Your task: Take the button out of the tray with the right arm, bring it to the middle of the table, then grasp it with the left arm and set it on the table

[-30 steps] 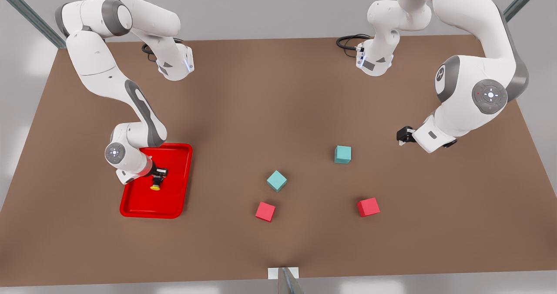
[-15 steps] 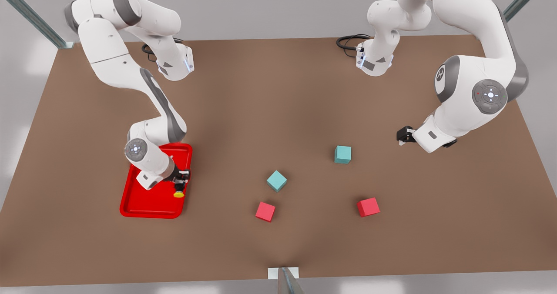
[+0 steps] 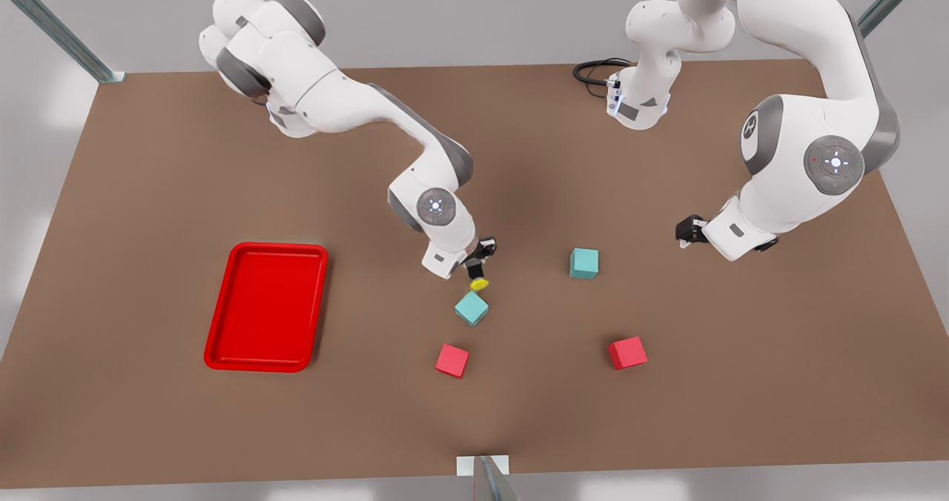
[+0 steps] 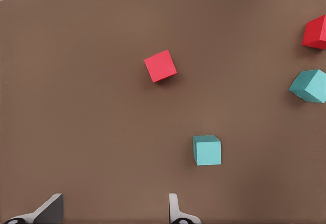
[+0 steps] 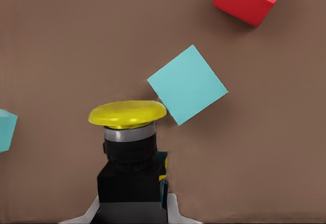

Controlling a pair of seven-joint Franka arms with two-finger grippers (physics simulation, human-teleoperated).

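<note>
Right gripper [image 3: 477, 267] is clamped on the button [image 3: 479, 284], which it holds above the table [image 3: 148, 190] with the yellow cap pointing out past the fingertips. In the right wrist view the button [image 5: 128, 137] sits with its dark body pinched between the fingers while the cap stays exposed; that looks like a deliberate choice, since it leaves the cap end free for the other arm to take.

Taking the nearer teal cube [image 3: 471, 308] as the landmark: the button hangs just beside it, on the side toward the arm bases, and the right wrist view shows that cube [image 5: 187, 84] on the table just beyond the cap. The tray [image 3: 222, 308] lies well apart from this cube toward the front view's left, with nothing in it, so the first step of the task looks done. 1 red cube [image 3: 451, 360] sits near the teal cube on the side away from the bases. The 2nd teal cube [image 3: 584, 263] and the 2nd red cube [image 3: 627, 353] lie farther toward the front view's right.

Left gripper [image 3: 689, 230] waits well beyond the 2nd teal cube, on the front view's right. Its fingers [image 4: 175, 211] are spread apart and hold nothing, with bare table and cubes ahead of them. I judge this stance suits a handover: the open fingers can close on the button once it is presented near the table's middle.
</note>
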